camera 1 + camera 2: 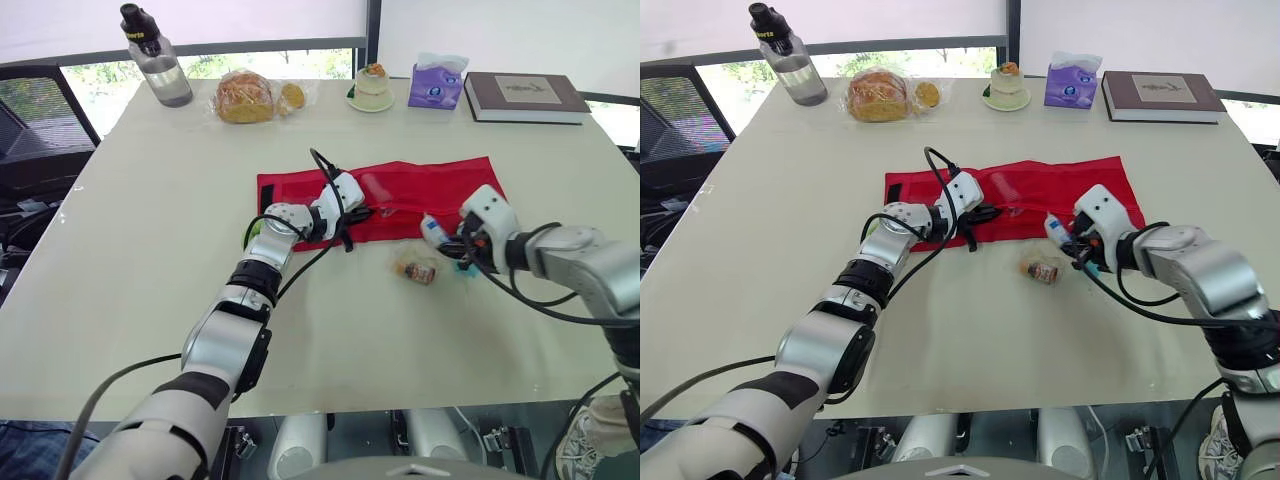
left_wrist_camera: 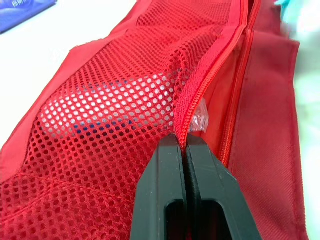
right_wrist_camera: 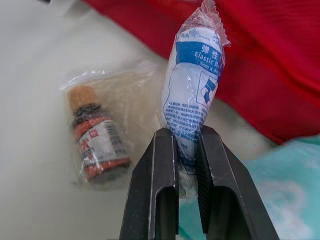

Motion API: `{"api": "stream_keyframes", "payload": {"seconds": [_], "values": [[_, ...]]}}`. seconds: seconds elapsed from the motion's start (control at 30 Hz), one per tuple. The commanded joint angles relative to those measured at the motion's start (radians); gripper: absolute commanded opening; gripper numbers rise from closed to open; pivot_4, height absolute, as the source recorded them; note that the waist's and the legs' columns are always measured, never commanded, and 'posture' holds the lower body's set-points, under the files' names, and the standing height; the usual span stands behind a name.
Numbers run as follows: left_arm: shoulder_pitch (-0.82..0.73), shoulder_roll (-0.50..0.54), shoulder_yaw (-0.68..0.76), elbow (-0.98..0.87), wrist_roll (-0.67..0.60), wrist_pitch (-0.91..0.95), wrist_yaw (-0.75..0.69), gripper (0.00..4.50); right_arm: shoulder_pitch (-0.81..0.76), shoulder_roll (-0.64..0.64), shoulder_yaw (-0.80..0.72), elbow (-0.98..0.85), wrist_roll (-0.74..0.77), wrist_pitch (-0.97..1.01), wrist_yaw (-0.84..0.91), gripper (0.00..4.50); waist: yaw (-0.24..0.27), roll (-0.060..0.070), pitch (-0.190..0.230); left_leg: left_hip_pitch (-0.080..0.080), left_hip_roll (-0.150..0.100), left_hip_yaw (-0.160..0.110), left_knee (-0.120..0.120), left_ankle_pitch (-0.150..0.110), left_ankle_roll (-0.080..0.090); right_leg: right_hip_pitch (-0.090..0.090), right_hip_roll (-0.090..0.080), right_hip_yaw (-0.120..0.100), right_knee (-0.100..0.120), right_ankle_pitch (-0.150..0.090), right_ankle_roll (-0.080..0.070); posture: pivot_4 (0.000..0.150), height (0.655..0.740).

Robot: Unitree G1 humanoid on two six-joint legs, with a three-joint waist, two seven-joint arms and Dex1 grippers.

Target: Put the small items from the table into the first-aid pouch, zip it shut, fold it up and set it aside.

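Left pincer (image 2: 186, 142): your two black fingers are pressed together on the first-aid pouch (image 1: 430, 185). They pinch the zip edge (image 2: 197, 100) of its mesh pocket (image 2: 110, 130), near the pouch's middle.
Right pincer (image 3: 187, 135): you have it clamped on one end of a bandage packet (image 3: 192, 75). The packet's free end points at the pouch's near edge, toward its right end.
First-aid pouch: red, lying opened out flat on the surface (image 1: 150, 250) with a long side facing you. Something white and blue shows through the mesh.
Small bottle (image 3: 95, 142): brown with a cork-coloured cap, sealed in clear wrap. It lies on the surface just in front of the pouch, beside the bandage packet and clear of your fingers.
Teal item (image 3: 285, 190): on the surface beneath your right pincer, by the pouch's near right corner. You cannot tell what it is.
Beyond the pouch: water bottle (image 1: 160, 65), bagged bread (image 1: 245, 97), small cake on a plate (image 1: 372, 85), purple tissue pack (image 1: 436, 85) and book (image 1: 525, 97). They stand in a row well apart from the pouch.
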Motion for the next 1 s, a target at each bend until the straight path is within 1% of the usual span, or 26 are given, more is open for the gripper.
{"api": "stream_keyframes", "payload": {"seconds": [0.03, 0.17, 0.27, 0.33, 0.43, 0.6, 0.9, 1.0], "values": [[0.013, 0.001, 0.013, -0.061, -0.019, 0.002, 0.009, 0.00, -0.084, 0.031, 0.058, 0.070, -0.075, -0.057, 0.028, 0.01, -0.001, 0.000, 0.000, 0.000, 0.000, 0.000, 0.000, 0.000, 0.000, 0.000, 0.000, 0.000, 0.000, 0.000, 0.000, 0.150, 0.7400], [0.023, -0.004, 0.018, -0.087, -0.031, 0.014, 0.023, 0.00, -0.124, 0.067, 0.112, 0.137, -0.134, -0.086, 0.052, 0.01, 0.001, 0.000, 0.000, 0.000, 0.000, 0.000, 0.000, 0.000, 0.000, -0.001, 0.000, 0.000, 0.001, 0.000, 0.000, 0.150, 0.7400], [0.042, -0.008, 0.012, -0.112, -0.036, 0.018, 0.023, 0.00, -0.149, 0.153, 0.093, 0.229, -0.160, -0.083, 0.008, 0.01, -0.006, 0.000, 0.000, 0.000, 0.000, 0.000, 0.000, 0.000, 0.000, -0.001, 0.000, 0.000, 0.001, 0.000, 0.000, 0.150, 0.7400], [0.051, -0.012, 0.013, -0.125, -0.043, 0.022, 0.023, 0.00, -0.157, 0.187, 0.091, 0.265, -0.181, -0.085, -0.003, 0.01, -0.015, 0.000, 0.000, 0.001, 0.000, 0.001, 0.000, 0.000, 0.000, -0.001, 0.000, 0.001, 0.002, 0.001, -0.001, 0.150, 0.7400], [0.057, -0.015, 0.012, -0.137, -0.046, 0.021, 0.024, 0.00, -0.169, 0.238, 0.048, 0.307, -0.189, -0.068, -0.032, 0.01, -0.022, 0.000, 0.000, 0.003, 0.001, 0.000, 0.000, 0.001, 0.000, 0.000, 0.001, 0.001, 0.003, 0.003, -0.002, 0.150, 0.7400], [0.055, -0.020, 0.008, -0.143, -0.050, 0.007, 0.011, 0.00, -0.191, 0.276, 0.007, 0.364, -0.207, -0.072, -0.053, 0.01, -0.025, 0.000, 0.000, 0.004, 0.002, 0.001, 0.001, 0.005, 0.004, 0.001, 0.002, 0.002, 0.003, 0.008, 0.000, 0.150, 0.7400], [0.069, -0.017, -0.003, -0.154, -0.043, 0.000, -0.006, 0.00, -0.237, 0.380, -0.138, 0.411, -0.172, -0.021, -0.136, 0.01, -0.021, 0.000, 0.000, 0.001, 0.001, 0.001, 0.001, 0.005, 0.005, 0.000, 0.001, 0.002, 0.001, 0.008, -0.001, 0.150, 0.7400], [0.073, -0.015, -0.003, -0.155, -0.041, -0.001, -0.010, 0.00, -0.245, 0.398, -0.156, 0.409, -0.165, 0.000, -0.143, 0.01, -0.020, 0.000, 0.000, 0.000, 0.001, 0.002, 0.000, 0.005, 0.005, -0.001, 0.001, 0.002, 0.001, 0.008, -0.001, 0.150, 0.7400]]}}
